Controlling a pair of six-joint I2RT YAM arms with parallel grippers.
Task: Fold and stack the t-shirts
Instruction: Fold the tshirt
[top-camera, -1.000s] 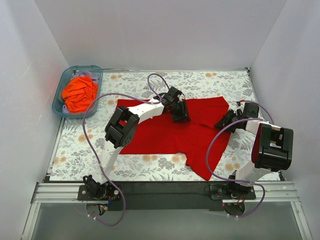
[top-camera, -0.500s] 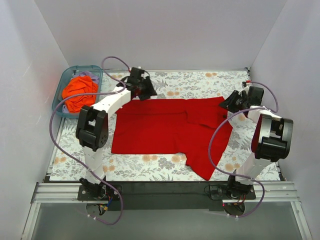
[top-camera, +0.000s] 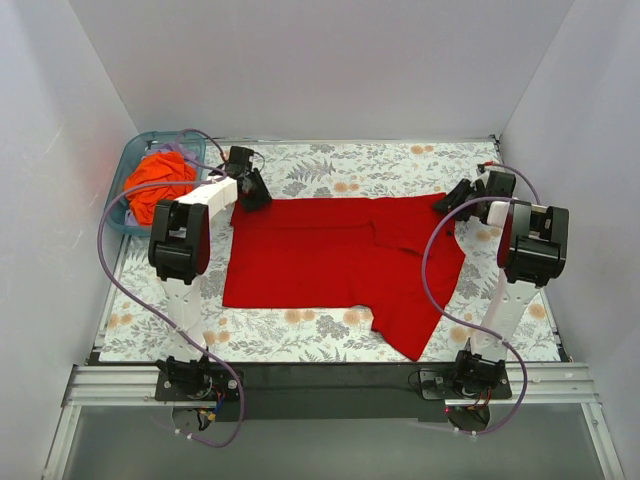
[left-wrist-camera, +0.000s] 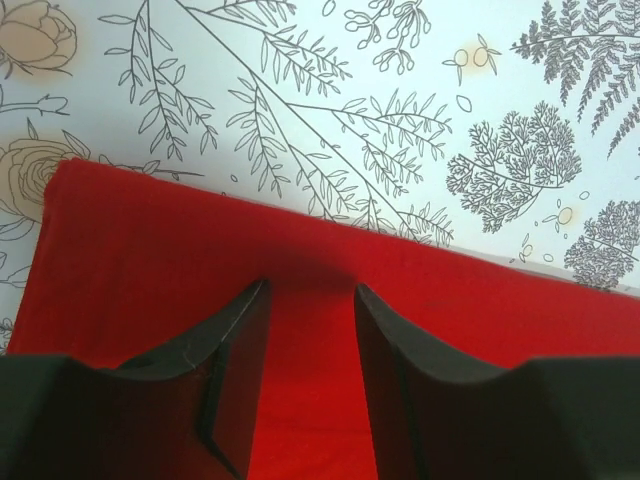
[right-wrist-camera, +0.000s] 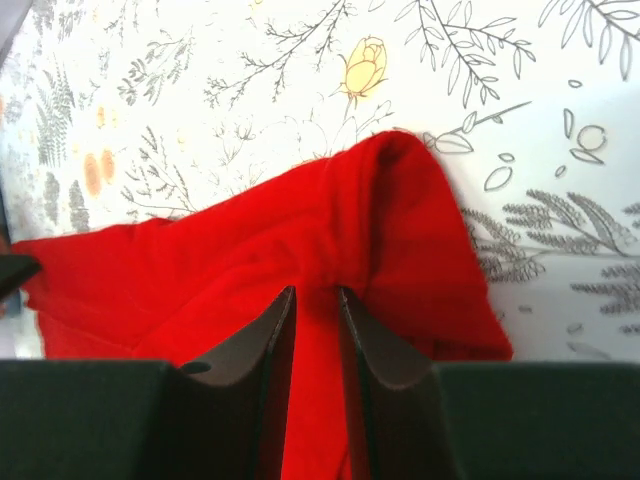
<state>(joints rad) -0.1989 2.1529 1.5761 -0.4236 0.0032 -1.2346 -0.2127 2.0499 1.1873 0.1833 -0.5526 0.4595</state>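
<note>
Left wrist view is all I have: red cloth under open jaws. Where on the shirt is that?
Observer: The top view shows the left gripper at the far left corner of the red t-shirt.
Operator: Right arm?
Observer: The right gripper is at the far right corner. Its wrist view shows cloth bunched between narrow jaws.
Operator: Second shirt?
Observer: The orange t-shirt lies crumpled in the teal bin.

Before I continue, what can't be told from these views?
- Right wrist: whether the right gripper pinches the red t-shirt; its fingers cover the contact.
- Top external: what lies under the orange t-shirt in the teal bin; the shirt covers it.
- Left wrist: whether the open left gripper touches the cloth; its fingers block the view.
</note>
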